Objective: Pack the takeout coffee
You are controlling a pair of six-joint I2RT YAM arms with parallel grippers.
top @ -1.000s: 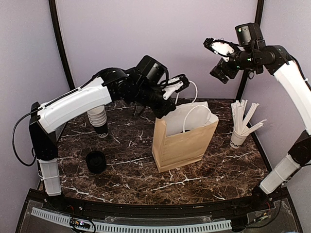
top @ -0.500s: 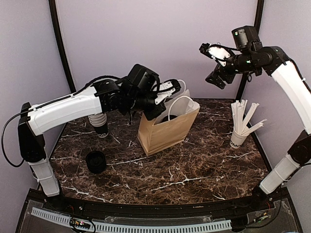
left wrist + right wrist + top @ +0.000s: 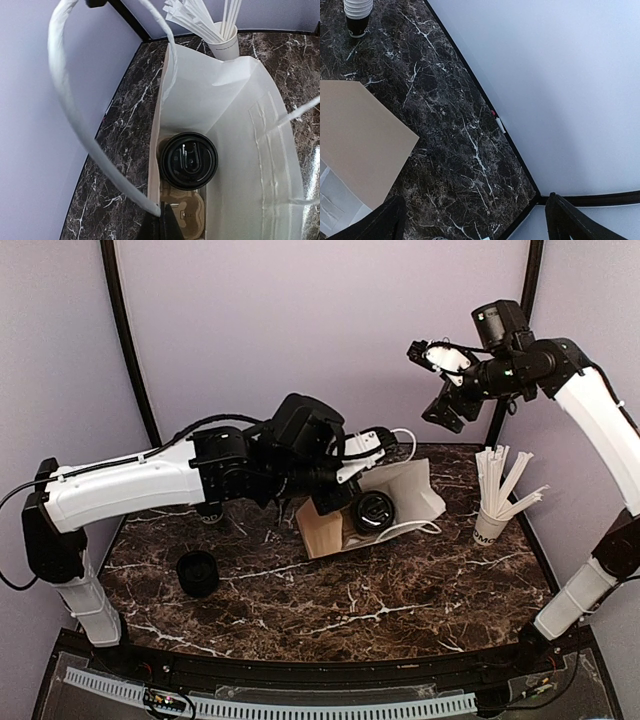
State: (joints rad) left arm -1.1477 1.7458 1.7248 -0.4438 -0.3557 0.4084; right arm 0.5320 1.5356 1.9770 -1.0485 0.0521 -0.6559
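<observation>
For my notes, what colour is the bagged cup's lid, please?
The lid is glossy black, clearest in the left wrist view.

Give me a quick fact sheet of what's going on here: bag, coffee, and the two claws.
Bag: held tilted by the left claw, mouth facing up and toward the front
Coffee cup: lidded, inside the bag
Left claw: shut on the bag's handle
Right claw: open, raised in the air, holding nothing
</observation>
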